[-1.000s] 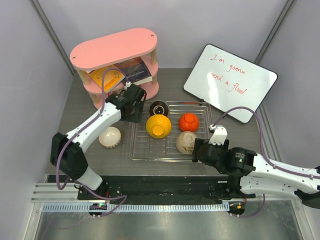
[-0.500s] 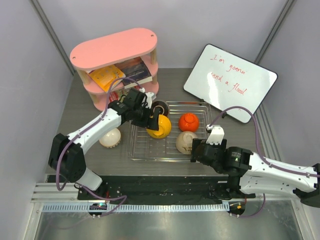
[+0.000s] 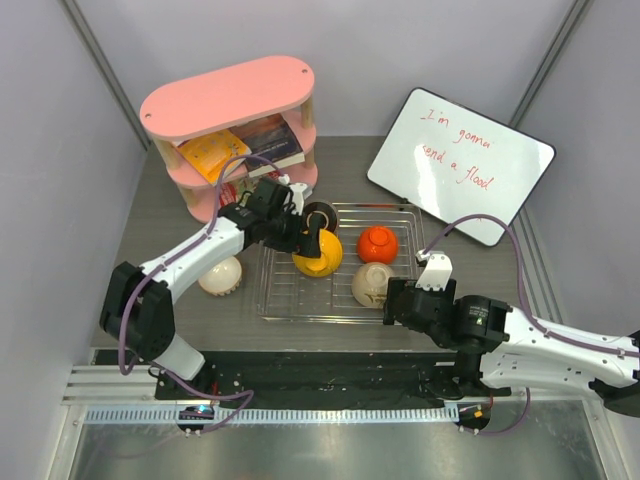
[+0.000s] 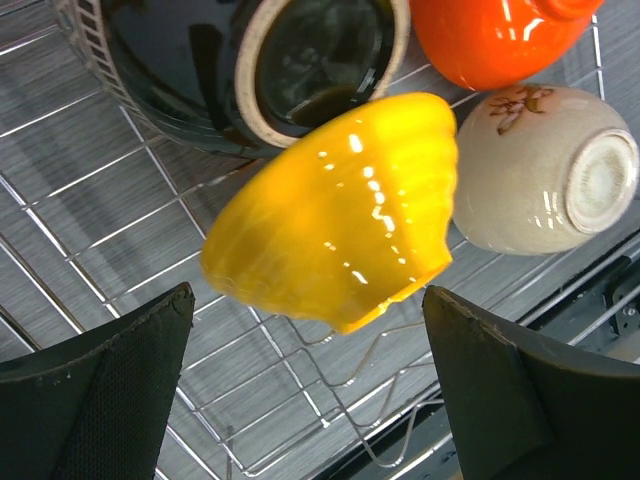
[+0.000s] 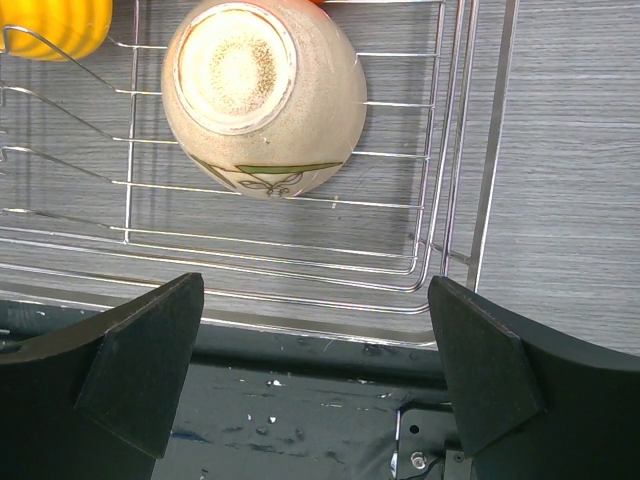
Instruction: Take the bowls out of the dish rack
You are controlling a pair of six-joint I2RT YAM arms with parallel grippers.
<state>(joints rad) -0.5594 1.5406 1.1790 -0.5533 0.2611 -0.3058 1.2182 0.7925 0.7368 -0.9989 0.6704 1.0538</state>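
I am keeping the left fingers (image 4: 110,390) spread wide and released, with the yellow bowl (image 4: 335,220) sitting ahead of the gap and touching neither pad. That spread is leaving room on both sides of its ribbed wall. The bowl is lying tilted on the bars of the dish rack (image 4: 90,250), with the dark bowl (image 4: 300,60) just behind it and the cream bowl (image 4: 540,165) just beside it. I cannot tell whether any of them are touching. The orange bowl (image 4: 490,40) is crowding the far corner of this cluster, so I am judging that closing on the yellow bowl is risking a nudge to its neighbours.

The right fingers (image 5: 140,370) are likewise open and holding nothing, hanging over the near edge of the rack. The cream bowl is resting upside down on the bars ahead of them, foot ring facing up. The raised rim is running between fingers and bowl — any lift is needing to clear that wire.

For setting down, I am seeing bare table left of the rack, where a ribbed cream bowl (image 3: 220,273) is already sitting outside it. There is more bare table to the right, before the whiteboard (image 3: 460,165). The pink shelf (image 3: 230,100) is hemming in the far left.
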